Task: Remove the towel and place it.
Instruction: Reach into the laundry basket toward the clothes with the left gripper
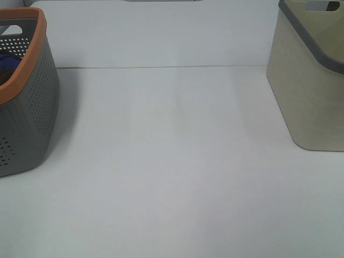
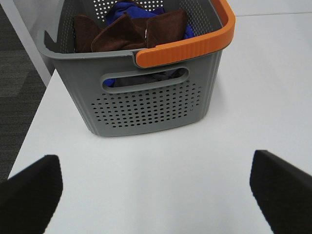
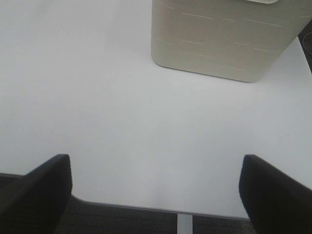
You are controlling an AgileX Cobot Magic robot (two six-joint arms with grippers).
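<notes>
We locate the towel (image 2: 131, 34) bunched with a blue cloth (image 2: 127, 8) inside the grey basket (image 1: 29, 118), upper left of the exterior frame. The left gripper (image 2: 156, 190) and right gripper (image 3: 156, 190) both stand spread and empty, presumably ready for reaching in.

High view overlooks table (image 1: 172, 188); wrists face grey basket (image 2: 146, 105), beige bin (image 3: 219, 44).

White table (image 1: 172, 177): grey perforated basket (image 1: 27, 123), orange rim, at left edge; beige basket (image 1: 312, 102) at right, well apart.
</notes>
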